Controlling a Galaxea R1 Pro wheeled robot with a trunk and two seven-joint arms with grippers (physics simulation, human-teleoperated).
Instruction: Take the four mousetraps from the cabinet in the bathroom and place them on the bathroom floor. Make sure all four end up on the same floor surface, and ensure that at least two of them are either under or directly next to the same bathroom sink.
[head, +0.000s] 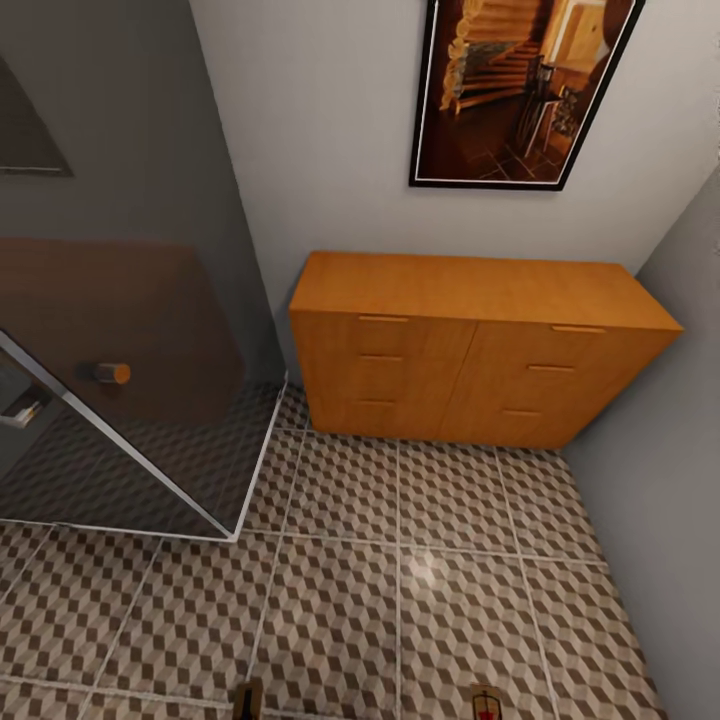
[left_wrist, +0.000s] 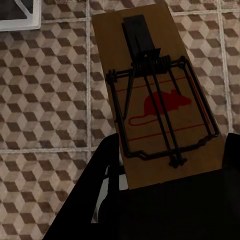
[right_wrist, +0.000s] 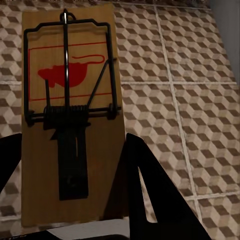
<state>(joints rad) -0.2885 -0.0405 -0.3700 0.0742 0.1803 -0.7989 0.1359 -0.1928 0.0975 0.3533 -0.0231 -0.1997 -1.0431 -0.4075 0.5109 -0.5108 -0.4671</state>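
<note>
Left wrist view: a mousetrap (left_wrist: 157, 100) with a red mouse print is being gripped at its near end by the left tool (left_wrist: 165, 200), above the cube-patterned bathroom floor (left_wrist: 45, 100). A second mousetrap (right_wrist: 70, 115) is being held the same way between the dark fingers (right_wrist: 150, 190) of the right tool (right_wrist: 75, 220), also over the tiles. Seen from the head, both traps are just showing at the lower edge, one (head: 247, 698) left and one (head: 486, 703) right. Beyond them, the cabinet (head: 480, 350) is standing closed against the wall, beneath a framed picture (head: 520, 85), with a glass shower enclosure (head: 130, 400) to its left.
</note>
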